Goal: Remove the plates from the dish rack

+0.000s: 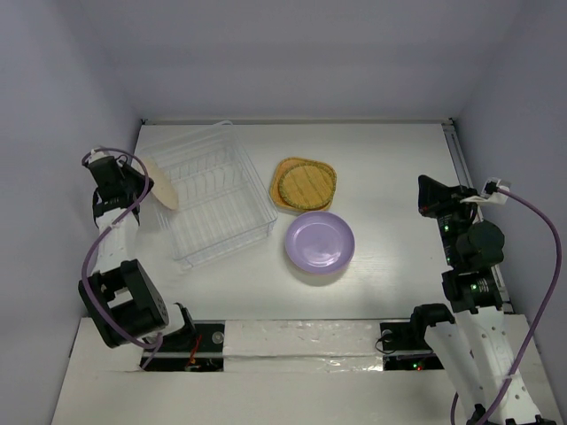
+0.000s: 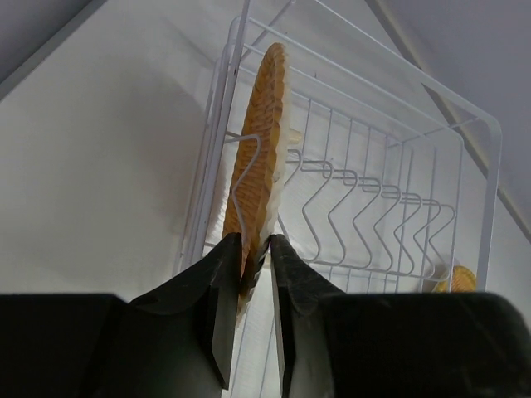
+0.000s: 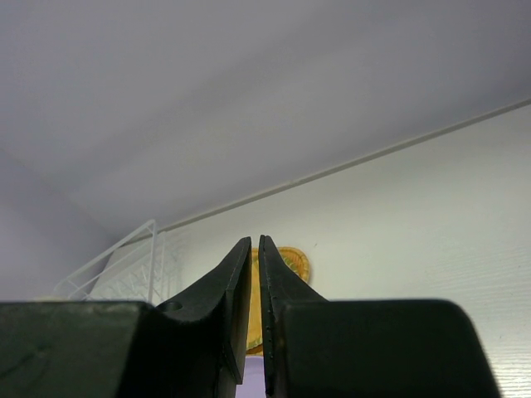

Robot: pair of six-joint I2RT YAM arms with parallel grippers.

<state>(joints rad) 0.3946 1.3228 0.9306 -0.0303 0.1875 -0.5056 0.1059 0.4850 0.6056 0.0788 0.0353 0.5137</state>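
Observation:
The clear dish rack (image 1: 213,202) lies at the left of the table. My left gripper (image 1: 133,189) is shut on the rim of a round plate (image 1: 163,183) that stands on edge at the rack's left end. That plate looks cream from above. In the left wrist view it (image 2: 262,141) shows an orange textured face, pinched in my left gripper (image 2: 255,245), with the rack's wires (image 2: 373,207) behind it. The orange rounded-square plate (image 1: 304,184) carries a round yellowish plate. A purple plate (image 1: 319,242) lies flat next to it. My right gripper (image 1: 434,197) is shut and empty, to the right of the plates.
The right wrist view shows my shut right gripper (image 3: 254,242), the orange plate (image 3: 294,263) beyond it and the rack (image 3: 124,269) at far left. Grey walls enclose the table on three sides. A rail (image 1: 461,159) runs along the right edge.

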